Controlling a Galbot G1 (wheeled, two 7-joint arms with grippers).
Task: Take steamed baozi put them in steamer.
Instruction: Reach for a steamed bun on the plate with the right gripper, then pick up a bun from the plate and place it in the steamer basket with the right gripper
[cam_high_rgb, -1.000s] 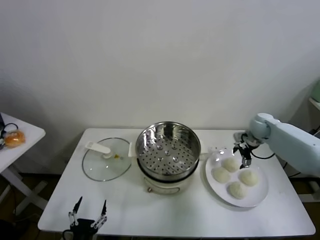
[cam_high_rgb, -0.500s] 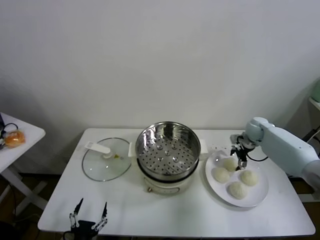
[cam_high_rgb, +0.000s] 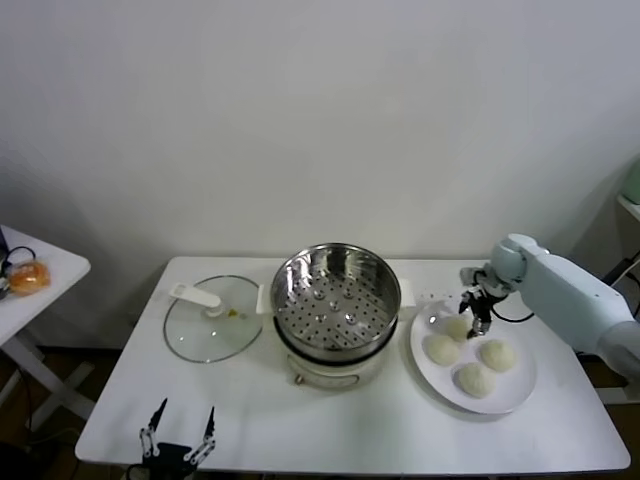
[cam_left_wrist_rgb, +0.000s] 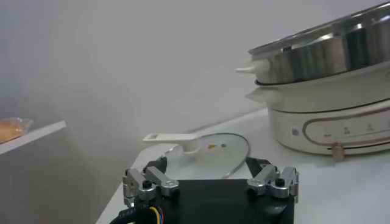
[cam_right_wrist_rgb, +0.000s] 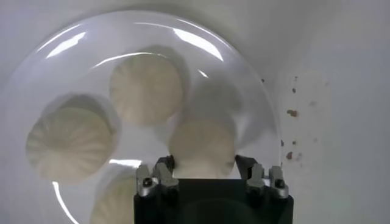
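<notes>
Straddling rear baozi (cam_right_wrist_rgb: 202, 148) on plate (cam_high_rgb: 520, 388): right pincer (cam_right_wrist_rgb: 207, 167); fingers flank it; grip unconfirmed

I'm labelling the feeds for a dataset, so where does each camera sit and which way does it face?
Head view: high on the robot, looking down at the table; right arm over the plate.
Left wrist view: low by the table's near edge, facing the steamer and glass lid; left gripper shows.
Right wrist view: above the plate, looking down at the baozi; right gripper around one.
Head and left wrist views share steamer and lid.
</notes>
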